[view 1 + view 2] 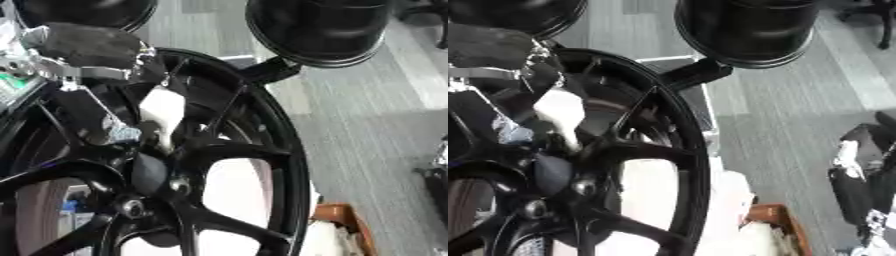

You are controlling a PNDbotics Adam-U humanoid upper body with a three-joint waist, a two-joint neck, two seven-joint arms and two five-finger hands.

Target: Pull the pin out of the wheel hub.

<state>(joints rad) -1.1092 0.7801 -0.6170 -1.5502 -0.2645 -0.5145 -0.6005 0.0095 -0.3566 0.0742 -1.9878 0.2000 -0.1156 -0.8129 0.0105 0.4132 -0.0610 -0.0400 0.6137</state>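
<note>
**Left hand down at the hub, pin hard to make out**

The glossy black spoked alloy wheel (262,165) lay flat before me, its hub (149,175) low and left of centre. I could not make out the pin; I judged it sat at the hub, under my fingers. My left hand (92,117) reached down from above the hub, a pale finger (162,112) pointing at it; whether it gripped anything I could not tell. My right hand (850,187) hung well right of the wheel, grip unclear, so the left was nearer.

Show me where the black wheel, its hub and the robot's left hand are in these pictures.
black wheel (293,150): left eye view, right rim.
hub (149,172): left eye view, dark centre cap.
left hand (92,45): left eye view, back of hand.
</note>
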